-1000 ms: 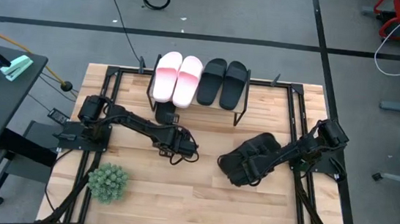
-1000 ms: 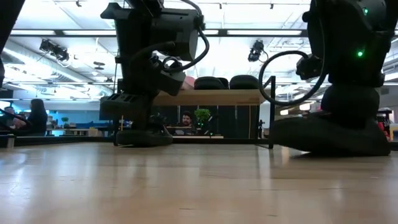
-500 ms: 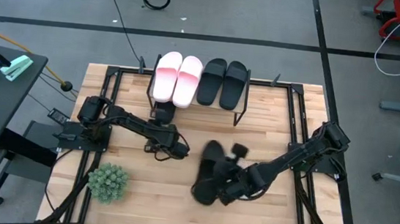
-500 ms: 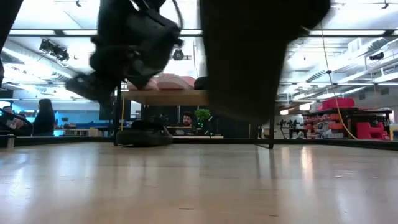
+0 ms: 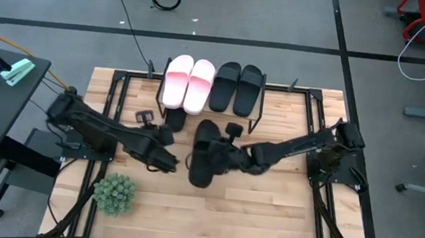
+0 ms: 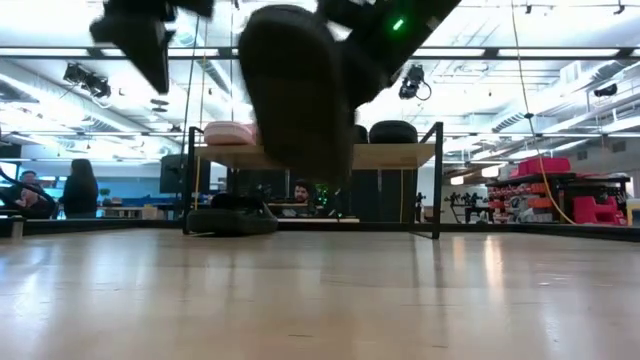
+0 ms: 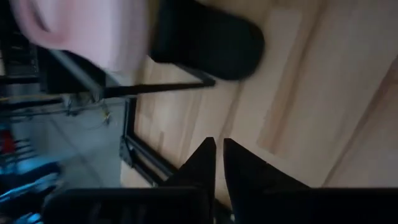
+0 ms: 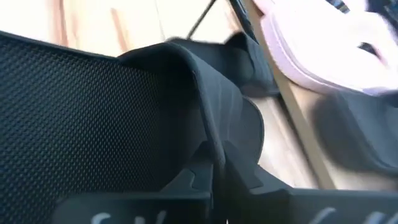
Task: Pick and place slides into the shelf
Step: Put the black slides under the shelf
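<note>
Right claw [image 5: 228,156] pinches a matte black foam slide [image 5: 203,153] by its strap just before the shelf [image 5: 252,124]; left claw [image 5: 163,161] closed empty over bare bench planks [image 5: 266,210]

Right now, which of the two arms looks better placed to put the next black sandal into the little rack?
The right. Its right gripper already grips a black slide by the strap, just before the shelf. The left gripper holds nothing.

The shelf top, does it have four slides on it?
Yes. Two pink slides and two black slides sit on the shelf top.
</note>
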Robot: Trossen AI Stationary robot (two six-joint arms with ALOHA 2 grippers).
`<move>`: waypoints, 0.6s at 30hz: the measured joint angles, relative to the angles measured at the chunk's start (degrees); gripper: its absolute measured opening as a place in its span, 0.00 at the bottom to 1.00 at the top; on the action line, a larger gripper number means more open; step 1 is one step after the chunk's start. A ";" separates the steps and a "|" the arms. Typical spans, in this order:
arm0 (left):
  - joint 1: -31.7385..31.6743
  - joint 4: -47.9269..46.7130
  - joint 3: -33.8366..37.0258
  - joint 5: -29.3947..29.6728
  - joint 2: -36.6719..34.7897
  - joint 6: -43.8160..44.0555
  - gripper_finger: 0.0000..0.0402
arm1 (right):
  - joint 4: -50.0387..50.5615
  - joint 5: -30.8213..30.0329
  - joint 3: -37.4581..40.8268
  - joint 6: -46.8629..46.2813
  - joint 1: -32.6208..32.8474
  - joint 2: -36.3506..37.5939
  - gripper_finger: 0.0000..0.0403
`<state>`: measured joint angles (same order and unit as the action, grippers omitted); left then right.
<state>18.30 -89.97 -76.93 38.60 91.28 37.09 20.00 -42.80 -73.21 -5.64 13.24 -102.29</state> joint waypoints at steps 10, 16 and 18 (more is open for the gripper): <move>2.99 0.96 0.00 8.96 -17.91 8.72 0.09 | -13.21 5.04 2.12 11.05 -4.35 -10.32 0.03; 3.44 1.94 0.00 11.71 -25.22 8.50 0.07 | -19.20 -0.15 2.25 20.97 -7.41 -12.88 0.04; 3.46 2.01 0.00 11.97 -26.63 8.41 0.06 | -21.35 1.76 2.04 21.10 -9.58 -13.10 0.04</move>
<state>21.76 -87.96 -76.93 50.57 64.65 45.49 -1.34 -41.04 -71.17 15.47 3.66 -115.39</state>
